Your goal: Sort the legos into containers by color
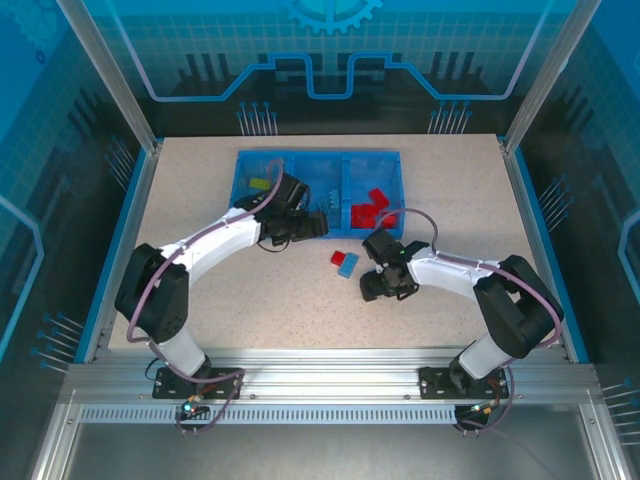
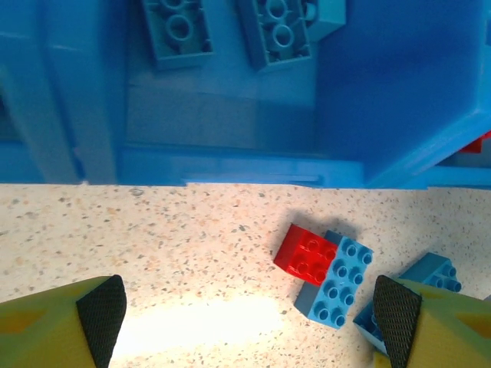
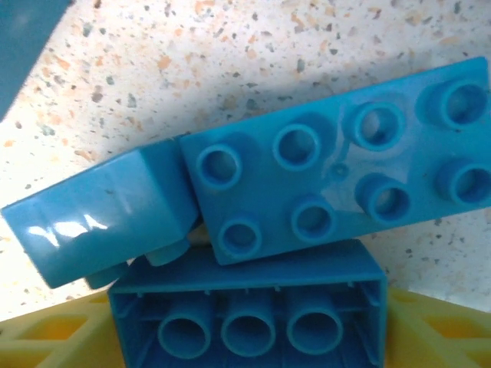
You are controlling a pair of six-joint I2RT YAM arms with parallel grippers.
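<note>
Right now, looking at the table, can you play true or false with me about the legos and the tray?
1. A red lego touches a light blue lego on the table. True.
2. The left gripper is squeezing a lego. False: it is open and empty.
3. Several red legos lie in the right compartment of the tray. True.
4. The tray is green. False: it is blue.
</note>
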